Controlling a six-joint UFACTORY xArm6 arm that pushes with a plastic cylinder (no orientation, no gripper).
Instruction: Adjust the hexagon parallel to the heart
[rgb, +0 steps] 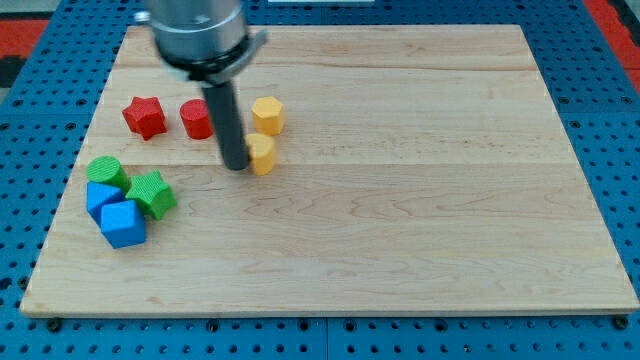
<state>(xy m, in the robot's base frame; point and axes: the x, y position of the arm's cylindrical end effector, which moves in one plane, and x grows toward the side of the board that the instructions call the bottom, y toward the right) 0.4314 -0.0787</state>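
A yellow hexagon block (267, 115) sits on the wooden board (400, 200), left of centre near the view's top. A second yellow block (263, 155), which looks like the heart, lies just below it with a small gap between them. My tip (236, 166) rests on the board against the left side of this lower yellow block and hides its left edge. The rod rises toward the view's top and passes just left of the hexagon.
A red star (144, 116) and a red block (196, 119), partly behind the rod, lie left of the hexagon. At the view's lower left cluster a green round block (105, 171), a green star (152, 193) and two blue blocks (99, 196) (124, 224).
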